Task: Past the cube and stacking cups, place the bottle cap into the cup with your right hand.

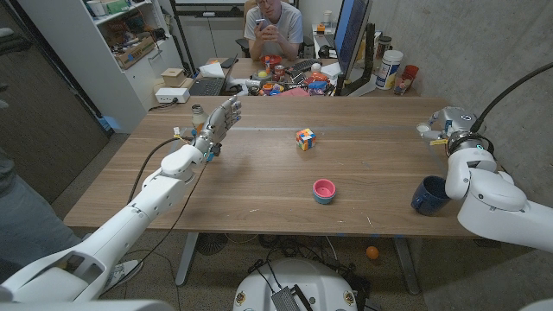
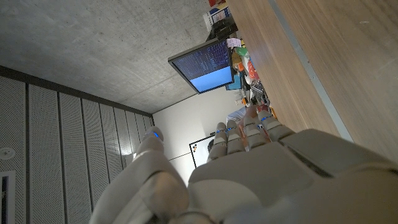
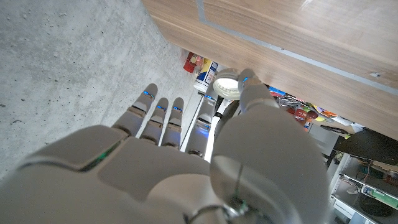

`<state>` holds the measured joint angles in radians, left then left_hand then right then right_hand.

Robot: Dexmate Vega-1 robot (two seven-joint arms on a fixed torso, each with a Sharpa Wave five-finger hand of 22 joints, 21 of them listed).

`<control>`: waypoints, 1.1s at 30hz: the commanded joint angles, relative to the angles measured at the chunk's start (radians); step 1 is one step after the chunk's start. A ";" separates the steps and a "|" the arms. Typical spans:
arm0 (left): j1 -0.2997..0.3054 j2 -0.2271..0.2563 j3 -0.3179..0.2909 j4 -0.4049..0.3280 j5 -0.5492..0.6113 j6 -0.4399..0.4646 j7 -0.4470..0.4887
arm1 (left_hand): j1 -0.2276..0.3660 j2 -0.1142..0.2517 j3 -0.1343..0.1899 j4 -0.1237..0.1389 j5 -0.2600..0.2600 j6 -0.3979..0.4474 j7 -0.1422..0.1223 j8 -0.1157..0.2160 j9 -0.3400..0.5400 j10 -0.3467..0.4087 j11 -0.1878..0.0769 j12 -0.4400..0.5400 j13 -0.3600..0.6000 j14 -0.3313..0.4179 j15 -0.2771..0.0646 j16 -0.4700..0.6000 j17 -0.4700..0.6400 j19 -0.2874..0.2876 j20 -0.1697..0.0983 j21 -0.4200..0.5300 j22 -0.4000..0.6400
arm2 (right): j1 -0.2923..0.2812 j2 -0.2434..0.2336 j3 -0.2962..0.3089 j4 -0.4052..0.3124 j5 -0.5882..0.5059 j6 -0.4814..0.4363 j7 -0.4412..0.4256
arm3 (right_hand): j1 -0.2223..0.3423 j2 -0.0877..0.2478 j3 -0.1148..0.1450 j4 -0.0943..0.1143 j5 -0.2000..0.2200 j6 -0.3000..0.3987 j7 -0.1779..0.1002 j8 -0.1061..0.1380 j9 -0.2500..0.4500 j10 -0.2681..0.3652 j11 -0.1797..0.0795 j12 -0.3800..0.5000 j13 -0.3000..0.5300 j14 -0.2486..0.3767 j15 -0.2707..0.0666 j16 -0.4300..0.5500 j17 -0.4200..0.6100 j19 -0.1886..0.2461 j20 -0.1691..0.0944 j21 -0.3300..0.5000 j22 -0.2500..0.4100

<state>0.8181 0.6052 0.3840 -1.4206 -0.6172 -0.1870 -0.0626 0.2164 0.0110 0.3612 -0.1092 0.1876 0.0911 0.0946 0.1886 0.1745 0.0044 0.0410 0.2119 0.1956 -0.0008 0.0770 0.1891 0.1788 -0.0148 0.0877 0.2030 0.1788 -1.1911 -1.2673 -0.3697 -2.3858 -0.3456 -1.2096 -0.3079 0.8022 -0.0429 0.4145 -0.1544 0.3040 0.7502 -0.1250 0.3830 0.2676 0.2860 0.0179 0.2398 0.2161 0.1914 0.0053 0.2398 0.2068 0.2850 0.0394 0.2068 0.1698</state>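
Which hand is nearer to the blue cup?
Right. The right hand is just beyond the blue cup, on the same side; the left hand is far across the table.

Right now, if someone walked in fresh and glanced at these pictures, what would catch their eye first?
Probably the multicoloured cube alone at the middle of the wooden table, with the pink cup nearer the robot. Next, the two white arms framing the scene: the left hand raised with fingers apart near the table's far left, the right hand at the far right, a dark blue cup beside that arm. Behind the table sits a person.
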 commanded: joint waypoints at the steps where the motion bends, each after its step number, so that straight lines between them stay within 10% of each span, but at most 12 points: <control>1: -0.033 -0.009 0.013 0.033 0.008 0.003 -0.015 | 0.005 0.005 0.002 -0.004 -0.004 -0.002 0.004 -0.002 0.005 -0.004 0.003 -0.004 0.003 -0.007 0.005 -0.002 0.005 -0.006 0.002 -0.003 0.004 | -0.154 -0.044 0.107 -0.071 0.081 -0.009 -0.130 | 0.003 0.006 0.006 0.004 -0.006 0.013 -0.005 0.006 0.010 0.010 -0.002 -0.005 0.001 0.008 -0.002 -0.001 0.006 0.005 0.001 -0.002 0.003; 15: -0.074 -0.033 0.038 0.071 0.023 0.006 -0.034 | 0.006 0.006 0.002 -0.005 -0.004 -0.002 0.005 -0.002 0.005 -0.004 0.002 -0.003 0.003 -0.008 0.006 -0.001 0.005 -0.007 0.003 -0.003 0.004 | -0.489 -0.021 0.375 -0.070 0.079 0.098 -0.217 | 0.002 0.007 0.009 0.007 -0.016 0.026 -0.011 0.010 0.011 0.025 -0.012 -0.004 0.001 0.024 -0.014 0.003 0.007 0.015 -0.005 -0.002 0.003; 33: -0.107 -0.052 0.069 0.078 0.048 0.030 -0.035 | 0.007 0.007 0.001 -0.007 -0.004 -0.002 0.005 -0.001 0.005 -0.005 0.003 -0.003 0.003 -0.009 0.007 -0.001 0.005 -0.010 0.002 -0.003 0.004 | -0.753 0.157 0.555 -0.063 -0.146 0.243 -0.149 | -0.008 0.004 0.006 0.012 -0.025 0.049 -0.014 0.020 0.013 0.044 -0.021 -0.002 0.002 0.041 -0.025 0.007 0.010 0.028 -0.015 -0.001 0.003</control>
<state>0.7309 0.5639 0.4357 -1.3469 -0.5839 -0.1694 -0.0953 0.2164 0.0110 0.3613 -0.1090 0.1876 0.0911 0.0946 0.1886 0.1745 0.0044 0.0410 0.2119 0.1956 -0.0051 0.0813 0.1891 0.1788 -0.0185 0.0840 0.1993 0.1788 -1.7772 -1.2246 0.0683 -2.4550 -0.3659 -1.0542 -0.4922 0.8013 -0.0429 0.4171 -0.1515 0.2806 0.7612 -0.1141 0.3887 0.2676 0.3165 -0.0016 0.2398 0.2160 0.2221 -0.0143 0.2398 0.2117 0.2995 0.0248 0.2069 0.1697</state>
